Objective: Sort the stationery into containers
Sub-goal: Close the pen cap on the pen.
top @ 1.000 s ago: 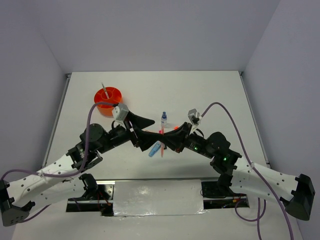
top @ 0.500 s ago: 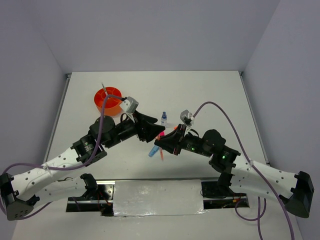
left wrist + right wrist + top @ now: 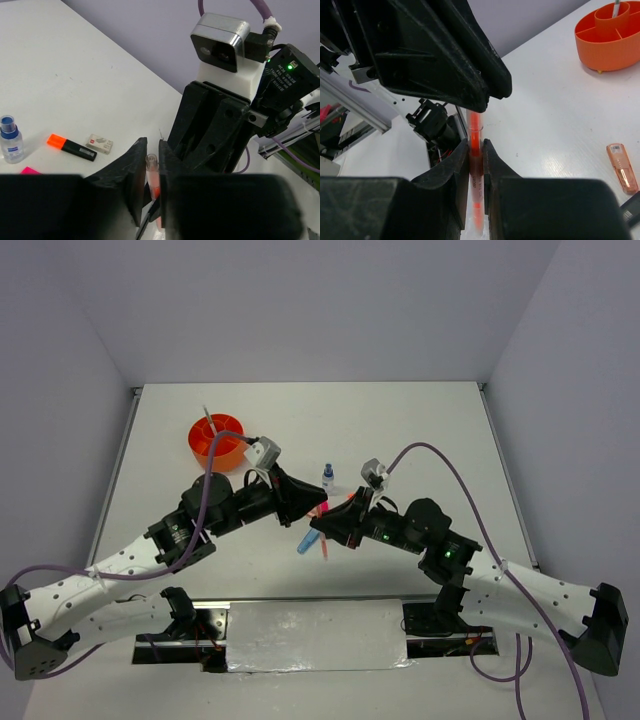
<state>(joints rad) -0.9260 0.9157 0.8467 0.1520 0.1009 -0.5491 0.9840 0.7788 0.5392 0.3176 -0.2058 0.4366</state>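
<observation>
White tabletop [image 3: 400, 430], matt and rectangular, bounded by a thin metal edge strip [image 3: 118, 465] on its left side. Pale lavender back wall [image 3: 320, 310], left wall [image 3: 50, 420] and right wall [image 3: 585, 420] enclose it. A glossy white panel [image 3: 315, 634] lies at the near edge, over a dark mounting rail [image 3: 212, 620].

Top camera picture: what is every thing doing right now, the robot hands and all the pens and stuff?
right gripper: shut on the orange pen.
left gripper: closing on the same pen's other end.
orange organiser cup: upright.
pencil: standing in the cup's middle compartment.
blue-capped bottle: upright, cap on.
blue marker: lying flat.
orange-tipped highlighter: lying flat.
white eraser: lying flat.
</observation>
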